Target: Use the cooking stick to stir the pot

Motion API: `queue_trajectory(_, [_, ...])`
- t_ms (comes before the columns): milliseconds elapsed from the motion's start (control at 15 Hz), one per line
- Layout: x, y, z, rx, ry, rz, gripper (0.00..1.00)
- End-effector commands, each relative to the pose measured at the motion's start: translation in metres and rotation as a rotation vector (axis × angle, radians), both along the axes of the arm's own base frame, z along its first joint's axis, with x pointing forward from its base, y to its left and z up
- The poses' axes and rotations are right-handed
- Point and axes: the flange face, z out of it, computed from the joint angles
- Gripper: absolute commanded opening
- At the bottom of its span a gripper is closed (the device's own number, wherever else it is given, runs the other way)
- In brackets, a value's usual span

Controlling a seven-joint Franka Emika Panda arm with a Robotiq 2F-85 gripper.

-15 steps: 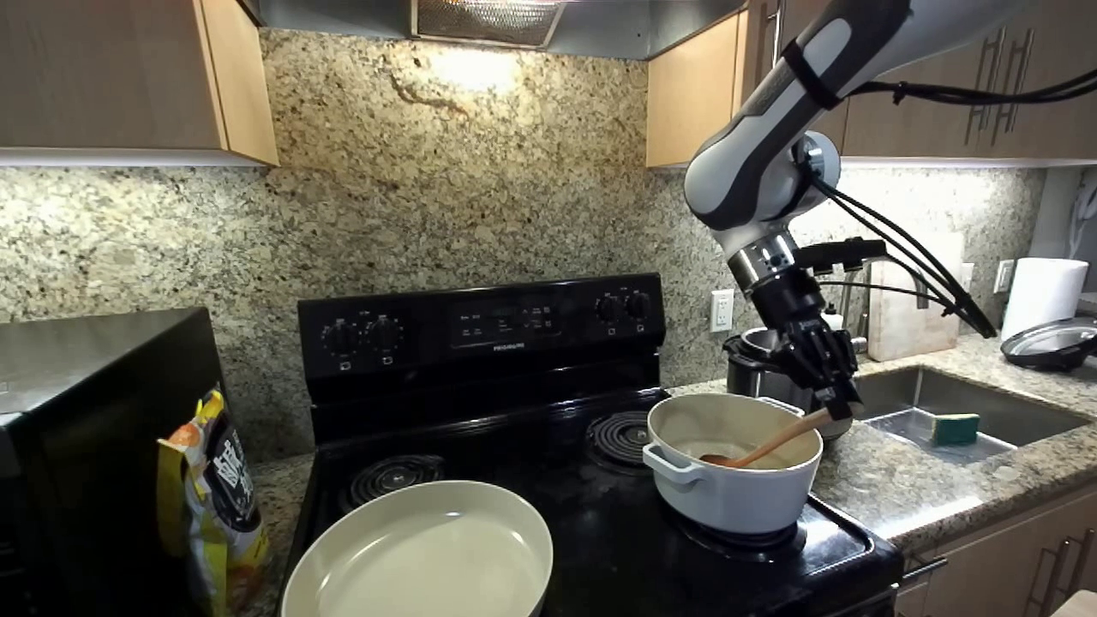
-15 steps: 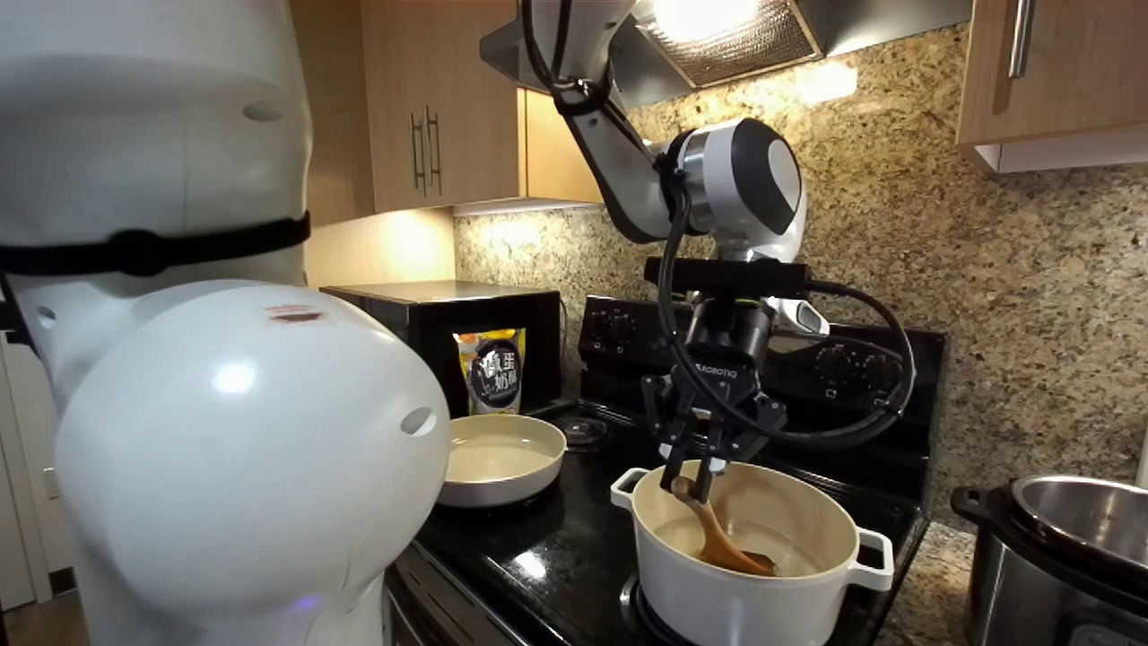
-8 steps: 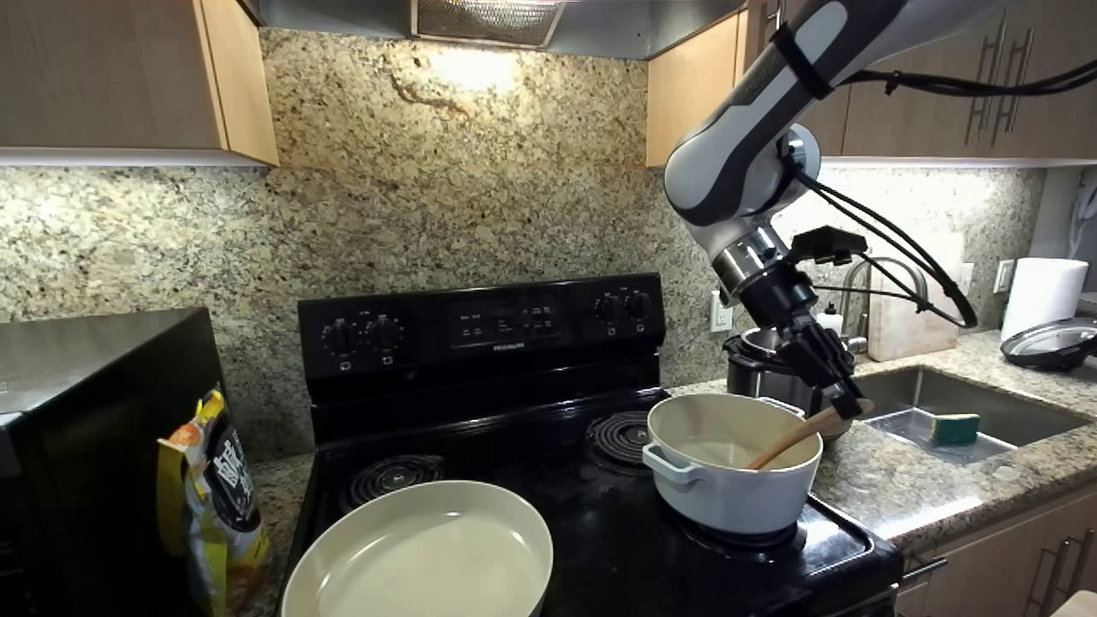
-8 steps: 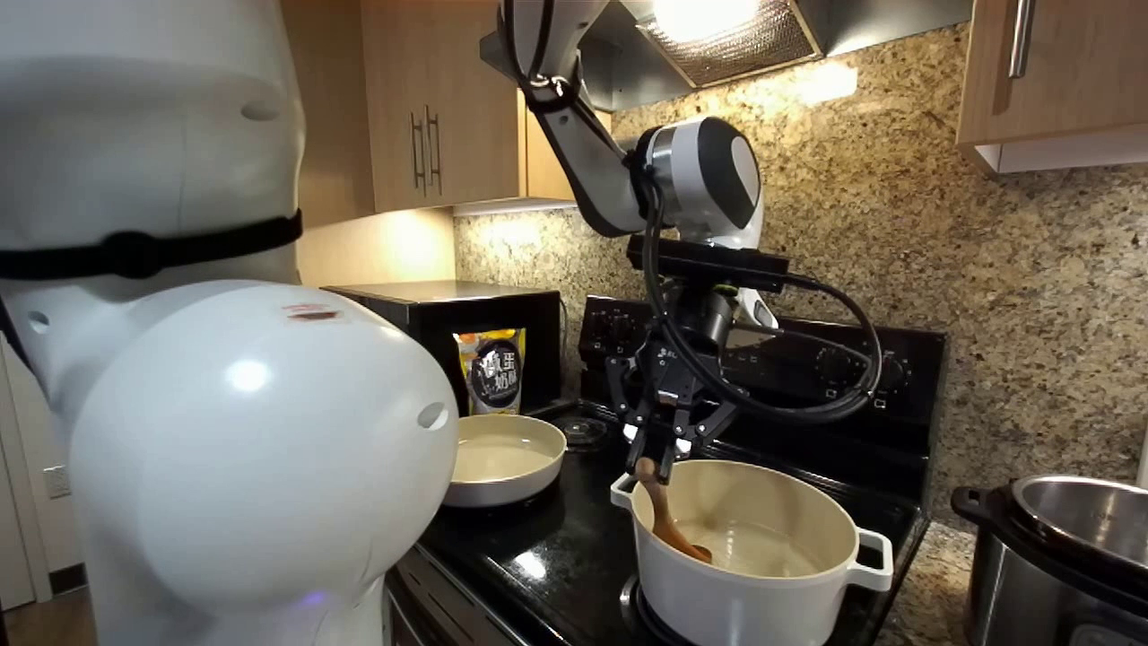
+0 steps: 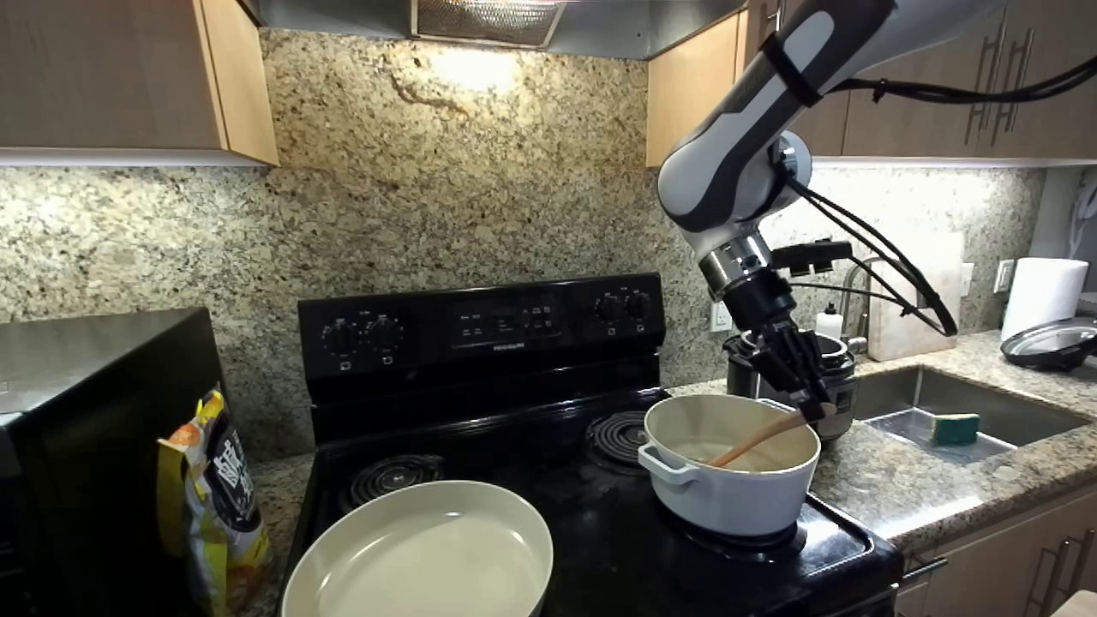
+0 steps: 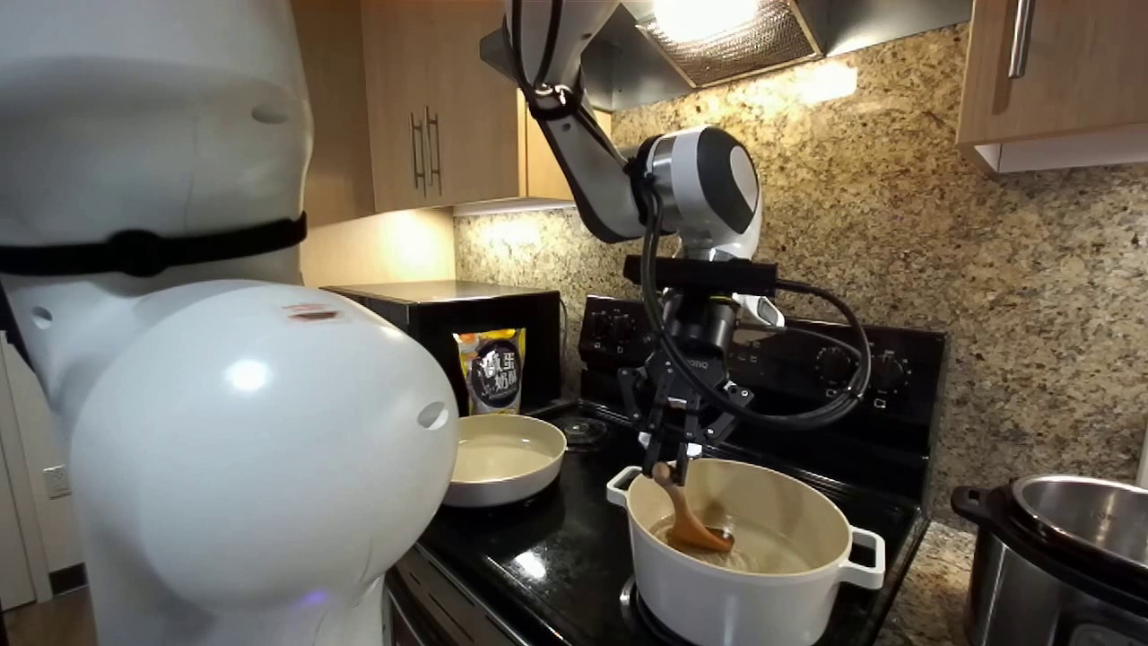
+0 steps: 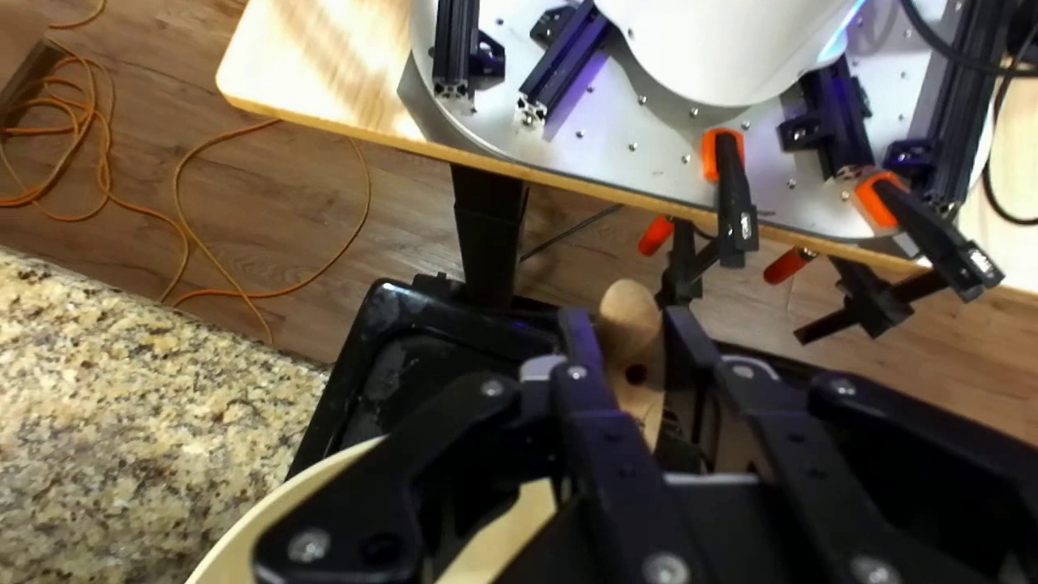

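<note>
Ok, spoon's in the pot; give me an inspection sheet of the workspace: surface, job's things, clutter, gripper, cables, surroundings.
Surface: glossy black stovetop with coil burners.
Job's things: white pot upright on a burner; wooden spoon leans inside, lower end in what looks like shallow clear liquid.
Clutter: cream pan on the stovetop; printed bag beside a black appliance; sponge at the sink.
Gripper: closed on the spoon's upper end, a finger to each side.
Cables: black cable loops past the gripper, above the pot's rim; orange cord on the floor.
Surroundings: silver pot with black trim and paper towel roll on the counter; clamps at the edge of the robot's table.
</note>
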Motion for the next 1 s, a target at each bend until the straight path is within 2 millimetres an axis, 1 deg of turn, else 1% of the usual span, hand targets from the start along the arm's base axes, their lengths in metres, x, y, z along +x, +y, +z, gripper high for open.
queue_trajectory(0, [0.018,-0.005,-0.008,-0.043,-0.073,-0.092,0.06])
queue_trajectory(200, [0.016,-0.013,-0.012,-0.092,-0.063,-0.136,0.06])
queue_trajectory(333, [0.011,-0.018,-0.010,-0.123,-0.059,-0.153,0.06])
queue_trajectory(667, [-0.004,-0.031,0.010,-0.194,-0.063,-0.169,0.06])
queue_trajectory(733, [-0.006,-0.032,0.013,-0.201,-0.061,-0.167,0.06])
queue_trajectory(933, [-0.019,-0.023,0.024,-0.222,-0.013,-0.136,0.06])
